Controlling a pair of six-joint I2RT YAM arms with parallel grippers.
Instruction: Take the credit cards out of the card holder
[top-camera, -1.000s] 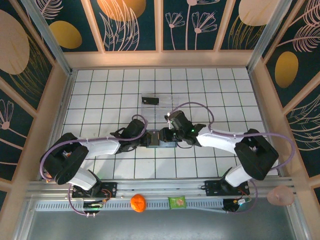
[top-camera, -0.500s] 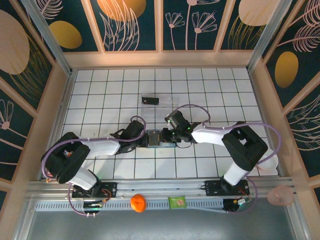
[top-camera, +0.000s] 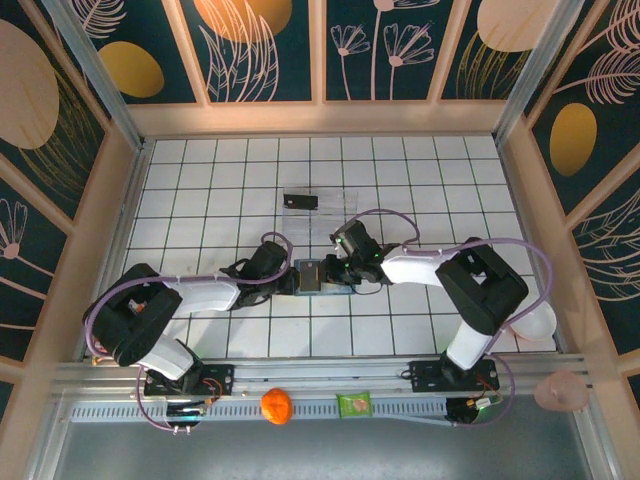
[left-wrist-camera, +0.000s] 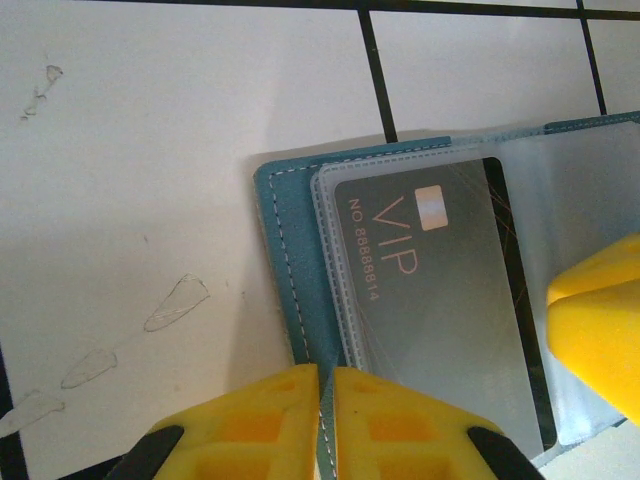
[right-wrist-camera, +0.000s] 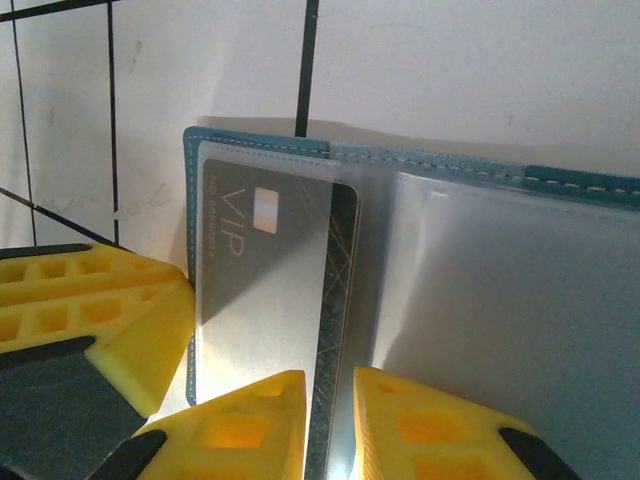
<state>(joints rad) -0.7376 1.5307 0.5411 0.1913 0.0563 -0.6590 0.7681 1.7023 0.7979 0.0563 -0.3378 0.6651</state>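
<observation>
Right arm's elbow has swung in toward the centre over the last second and its gripper has edged slightly left; the left arm is almost unchanged. Holder (top-camera: 315, 275) lies open and flat mid-table, between the two grippers. Left gripper (left-wrist-camera: 325, 400) is closed to a thin slit on the holder's teal edge, not yet pinning it. Right gripper (right-wrist-camera: 330, 425) is closed to a narrow gap, with the dark edge of the card (left-wrist-camera: 440, 300) running into that gap. It does not yet grip the card there. This card, marked VIP, sits almost fully inside its sleeve. A black card (top-camera: 300, 201) already lies in the tray (top-camera: 335, 215), on the far side of the holder. Extraction of this card looks not yet begun. Risks noted: if sleeve and card are clamped together, a pull would drag the whole holder rather than free the card. The left hold would be on a thin edge only, so it could slip and let the holder slide or lift. A pull out of line with the sleeve could bend the card or jam it.
</observation>
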